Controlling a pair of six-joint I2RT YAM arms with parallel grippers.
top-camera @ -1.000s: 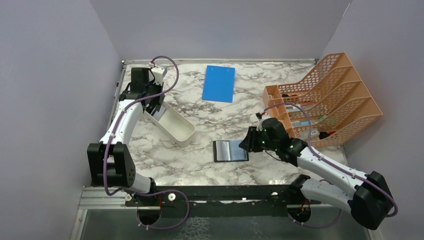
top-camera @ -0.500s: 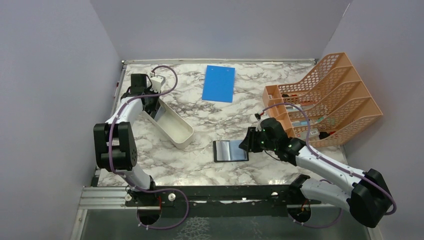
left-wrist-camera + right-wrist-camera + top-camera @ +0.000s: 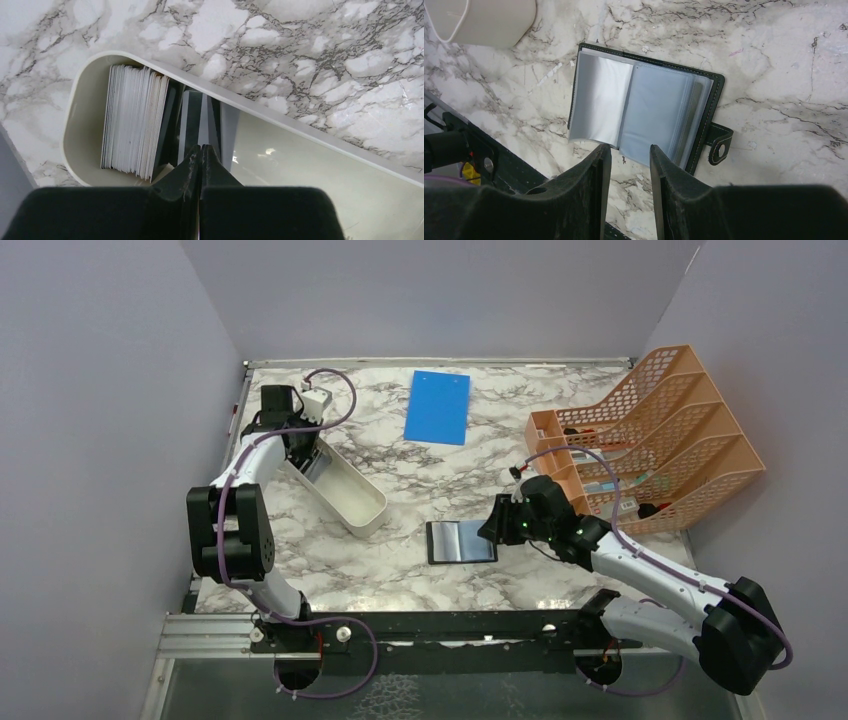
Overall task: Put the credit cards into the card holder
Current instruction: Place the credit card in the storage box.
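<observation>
Left wrist: credit cards [image 3: 132,125] stand just beyond left hand [image 3: 201,149], perhaps touching.

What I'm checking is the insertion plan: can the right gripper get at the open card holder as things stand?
Probably yes. The right gripper hangs with jaws apart right over one edge of the card holder, which lies open on the table with nothing covering its pockets.

Black card holder [image 3: 644,112] — grey-blue inside
</observation>
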